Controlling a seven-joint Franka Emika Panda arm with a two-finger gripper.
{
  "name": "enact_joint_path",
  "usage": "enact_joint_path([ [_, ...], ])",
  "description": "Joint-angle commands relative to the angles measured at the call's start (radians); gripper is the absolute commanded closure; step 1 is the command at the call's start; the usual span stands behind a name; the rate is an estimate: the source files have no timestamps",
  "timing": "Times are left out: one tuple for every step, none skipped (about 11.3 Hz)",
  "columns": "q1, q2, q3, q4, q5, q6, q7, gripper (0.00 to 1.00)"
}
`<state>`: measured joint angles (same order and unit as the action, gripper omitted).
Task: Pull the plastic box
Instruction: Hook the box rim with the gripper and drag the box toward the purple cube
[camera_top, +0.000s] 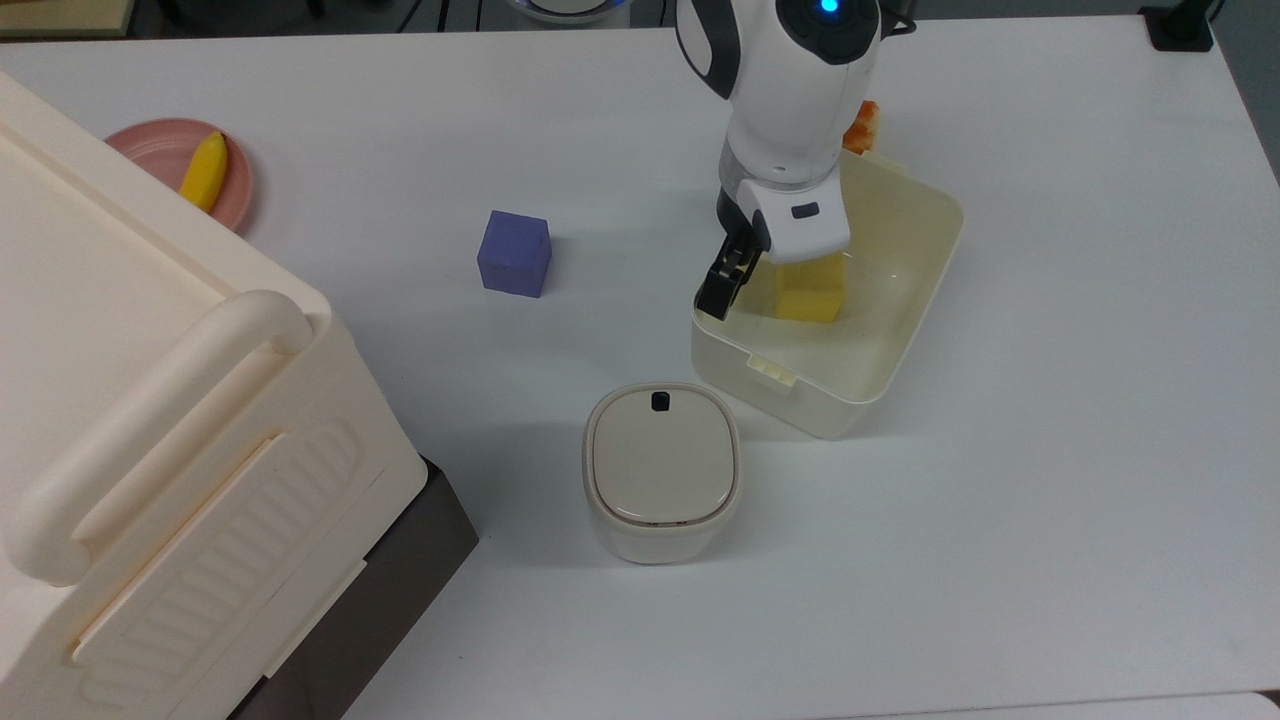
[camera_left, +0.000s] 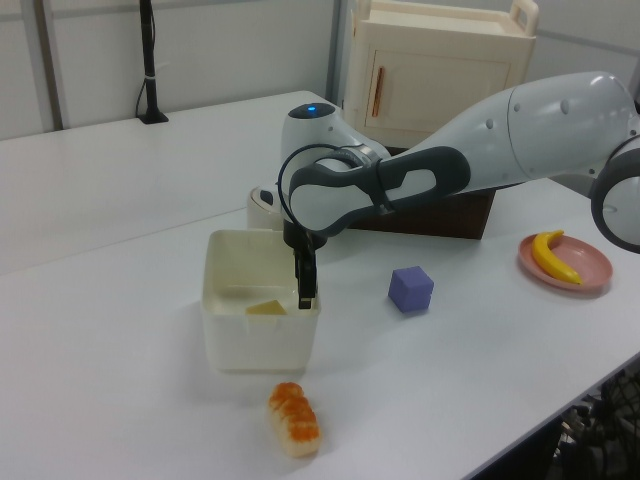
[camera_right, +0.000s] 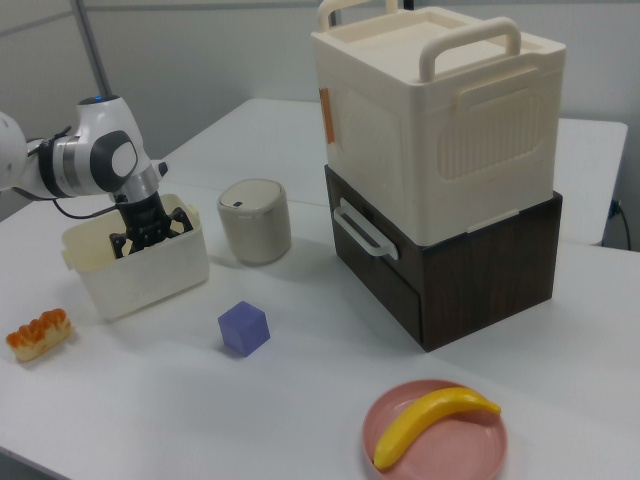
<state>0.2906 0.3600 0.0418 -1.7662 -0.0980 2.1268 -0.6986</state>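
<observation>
White bench (camera_top: 1050, 500) carried everything. On it, the gripper (camera_top: 722, 290) pointed down over the plastic box (camera_top: 880, 350), at the wall on the top view's left; its fingers (camera_top: 716, 297) were open. Inside the plastic box lay a yellow block (camera_top: 810, 292), just beside the fingers. An orange-topped sushi piece (camera_left: 294, 420) lay near the box in the left view, on the bench. A small lidded bin (camera_top: 662, 470) stood close to the box's latch side. Farther off in the top view sat a purple cube (camera_top: 514, 253), and well apart a pink plate (camera_top: 160, 150) with a banana (camera_top: 204, 170). A large cream crate (camera_right: 440, 115) sat on a dark drawer unit (camera_right: 470, 270).
</observation>
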Motion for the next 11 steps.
enact_joint_path([
  [0.036, -0.053, -0.055, -0.041, -0.015, -0.025, -0.027, 0.00],
  [0.041, -0.062, -0.066, -0.048, -0.015, -0.034, -0.039, 0.00],
  [0.041, -0.070, -0.068, -0.048, -0.015, -0.053, -0.042, 0.00],
  [0.041, -0.078, -0.077, -0.048, -0.015, -0.059, -0.044, 0.00],
  [0.042, -0.084, -0.085, -0.048, -0.015, -0.061, -0.044, 0.00],
  [0.042, -0.088, -0.091, -0.048, -0.014, -0.062, -0.047, 0.00],
  [0.042, -0.093, -0.095, -0.048, -0.015, -0.070, -0.048, 0.00],
  [0.041, -0.098, -0.097, -0.048, -0.015, -0.076, -0.056, 0.00],
  [0.042, -0.099, -0.108, -0.048, -0.014, -0.083, -0.070, 0.00],
  [0.041, -0.099, -0.112, -0.048, -0.015, -0.085, -0.076, 0.00],
  [0.041, -0.099, -0.114, -0.048, -0.014, -0.085, -0.076, 0.00],
])
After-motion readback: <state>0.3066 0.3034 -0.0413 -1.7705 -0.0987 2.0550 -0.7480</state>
